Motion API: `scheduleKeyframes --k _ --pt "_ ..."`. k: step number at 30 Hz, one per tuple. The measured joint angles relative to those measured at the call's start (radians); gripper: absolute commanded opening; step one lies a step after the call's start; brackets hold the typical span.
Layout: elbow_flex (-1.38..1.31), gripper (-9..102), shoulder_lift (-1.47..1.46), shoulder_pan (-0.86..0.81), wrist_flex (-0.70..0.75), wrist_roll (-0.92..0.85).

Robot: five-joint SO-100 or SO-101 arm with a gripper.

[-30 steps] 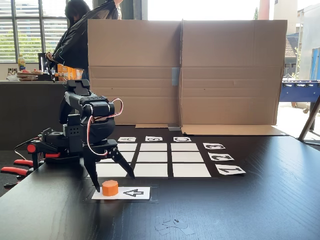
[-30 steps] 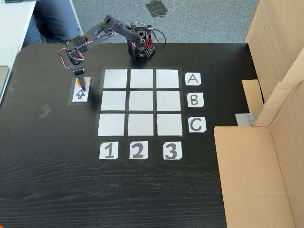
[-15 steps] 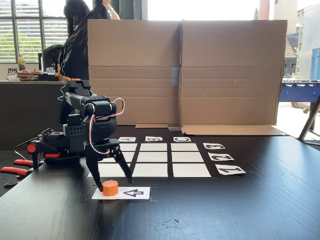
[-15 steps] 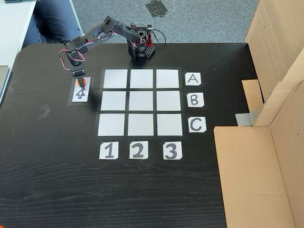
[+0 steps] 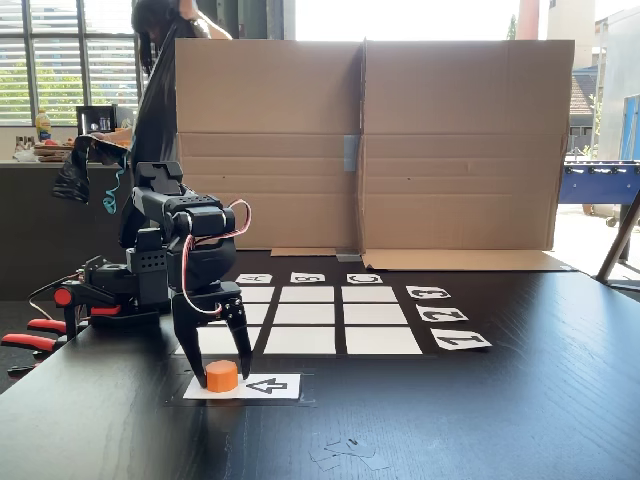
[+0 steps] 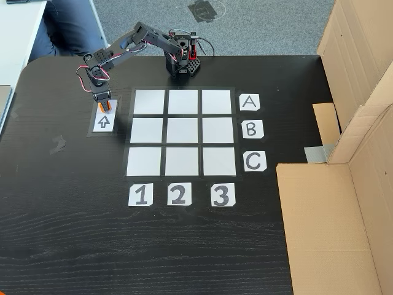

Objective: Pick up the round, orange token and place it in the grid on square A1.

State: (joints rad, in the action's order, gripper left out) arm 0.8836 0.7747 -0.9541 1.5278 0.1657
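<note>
Black table (image 5: 480, 420) with 3x3 grid (image 6: 182, 132), square A1 (image 6: 148, 102) bare. Gripper (image 5: 224, 368) narrowed from its wide spread a second before, fingers now close on either side of the token (image 5: 222, 375) but not visibly clamped. Token resting on arrow card (image 5: 262, 386), between fingertips.

The token (image 5: 222, 376) is bright orange, plain. The grid (image 6: 182, 133) is nine white squares split by black gaps; its label cards (image 6: 249, 102) are white with dark letters and numbers. The arrow card (image 5: 262, 385) is white with a black arrow. The worktop (image 6: 153, 246) is black with a wood grain. The arm (image 5: 185, 250) is black, with red and white wires and red clamps (image 5: 30, 340) at its base. The cardboard (image 5: 365, 140) is plain brown. The floor (image 6: 270, 27) is grey carpet.
</note>
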Motion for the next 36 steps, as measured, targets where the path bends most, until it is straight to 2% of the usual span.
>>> scheduleKeyframes --k 11,21,27,36 --pt "0.000 0 0.023 0.000 0.000 0.000" --pt "0.025 0 0.327 -0.061 0.012 0.000" --pt "0.170 0 0.578 -0.100 0.014 0.000" --pt "0.534 0 0.968 -0.074 0.012 0.000"
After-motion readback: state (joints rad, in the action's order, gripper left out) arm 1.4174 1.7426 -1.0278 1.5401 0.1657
